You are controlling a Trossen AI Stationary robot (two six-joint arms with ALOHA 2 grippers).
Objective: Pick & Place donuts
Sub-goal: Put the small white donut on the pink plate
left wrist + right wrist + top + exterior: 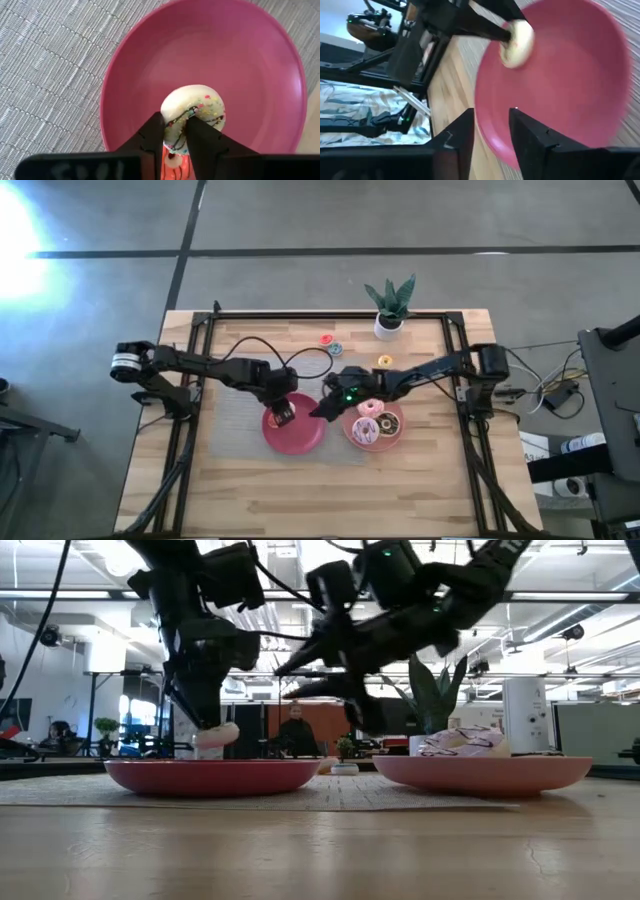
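Observation:
My left gripper is shut on a cream donut with coloured sprinkles, just above the left pink plate. My right gripper is open and hovers at that plate's right rim, touching nothing that I can see. The right pink plate carries a pink donut, a chocolate donut and a pink-white donut. A red tiny donut, a blue one and a yellow one lie on the table farther back. My left gripper pinches the cream donut between its two fingers at the near part of its ring, coming from above and slanting down. The donut is held roughly flat beyond the fingertips and hangs clear just over the left plate's floor.
A grey woven mat lies under both plates. A potted plant in a white pot stands at the table's far edge. The two grippers are close together over the left plate. Bare wood lies toward the near edge.

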